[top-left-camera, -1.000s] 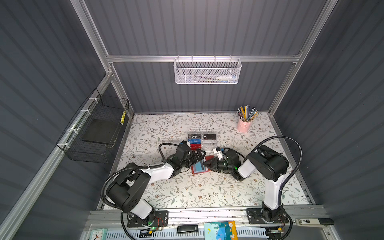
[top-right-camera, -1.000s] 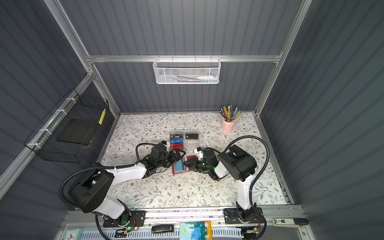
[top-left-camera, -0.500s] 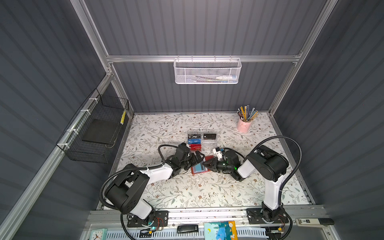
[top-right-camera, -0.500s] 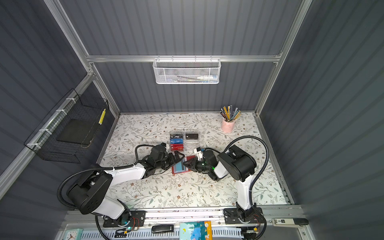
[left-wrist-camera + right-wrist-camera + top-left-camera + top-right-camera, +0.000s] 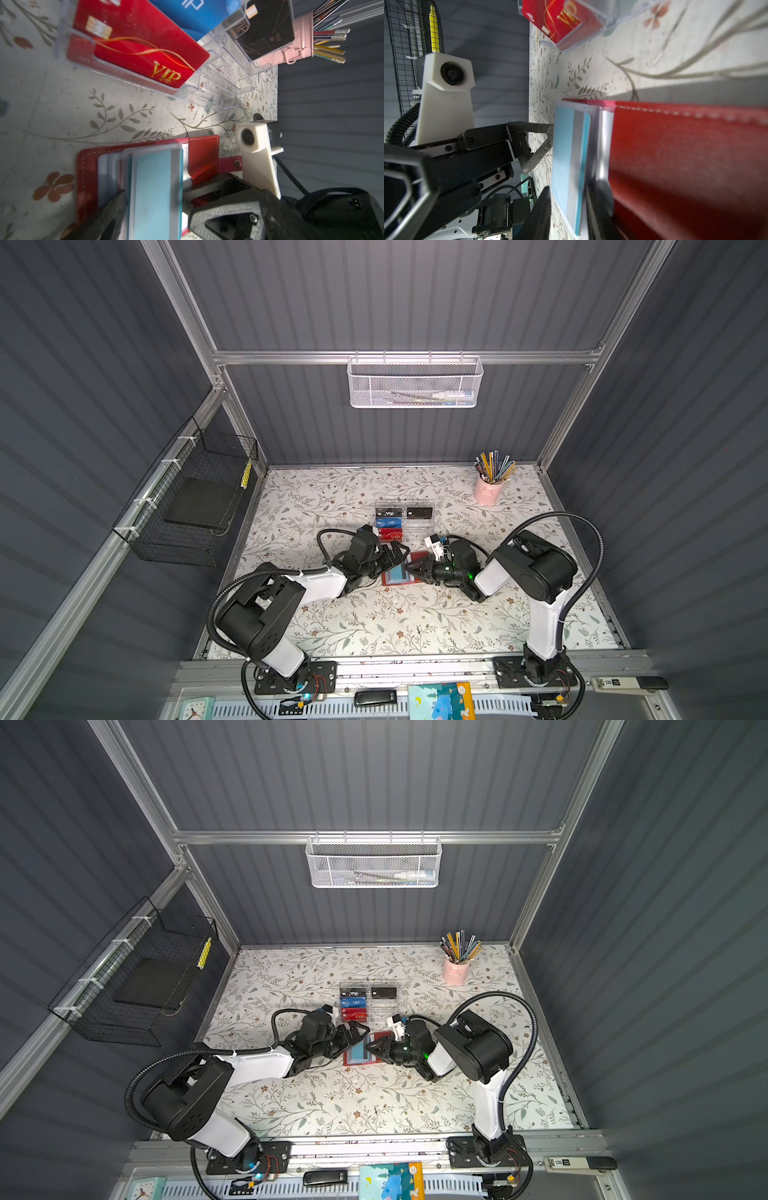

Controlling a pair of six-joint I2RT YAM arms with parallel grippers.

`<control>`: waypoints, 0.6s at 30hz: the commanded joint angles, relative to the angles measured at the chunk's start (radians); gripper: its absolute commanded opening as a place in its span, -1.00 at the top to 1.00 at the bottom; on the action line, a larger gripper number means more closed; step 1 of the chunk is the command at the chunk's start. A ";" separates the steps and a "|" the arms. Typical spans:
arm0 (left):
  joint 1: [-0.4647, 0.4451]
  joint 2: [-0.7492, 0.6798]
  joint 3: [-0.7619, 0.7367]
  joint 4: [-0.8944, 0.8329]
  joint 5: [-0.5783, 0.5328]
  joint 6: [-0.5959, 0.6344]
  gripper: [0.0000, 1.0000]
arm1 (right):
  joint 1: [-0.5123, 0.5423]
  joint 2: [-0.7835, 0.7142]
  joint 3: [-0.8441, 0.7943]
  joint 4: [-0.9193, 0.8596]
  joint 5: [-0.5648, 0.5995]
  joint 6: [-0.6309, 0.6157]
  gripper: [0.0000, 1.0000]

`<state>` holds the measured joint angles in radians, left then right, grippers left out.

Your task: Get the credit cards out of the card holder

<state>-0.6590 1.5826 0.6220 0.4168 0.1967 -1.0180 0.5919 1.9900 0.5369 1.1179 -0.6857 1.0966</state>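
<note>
card holder [image 5: 87, 176] open on counter [image 5: 374, 614] | light-blue credit card [image 5: 153, 187] in its top sleeve | left gripper [image 5: 395, 558] spread wide, fingertip [image 5: 549, 133] at card's edge | right gripper [image 5: 409, 568] straddles card – grip unclear

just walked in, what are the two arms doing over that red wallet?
Both arms are at the open red card holder on the table. The left end effector, open wide, has a finger by the edge of the clear sleeves. The right end effector straddles the sleeve holding a light-blue credit card; a firm grip can't be confirmed. That card isn't out of the holder yet.
</note>
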 commanded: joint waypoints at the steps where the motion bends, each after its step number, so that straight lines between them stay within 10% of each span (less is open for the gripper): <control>1: 0.001 0.038 -0.043 -0.022 0.026 -0.026 -1.00 | 0.008 0.030 0.002 0.058 -0.021 0.020 0.39; 18: 0.002 0.059 -0.082 0.017 0.038 -0.047 -1.00 | 0.008 0.046 -0.037 0.211 0.000 0.061 0.41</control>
<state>-0.6525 1.5959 0.5800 0.5247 0.1997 -1.0420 0.5919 2.0247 0.5064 1.2667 -0.6842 1.1542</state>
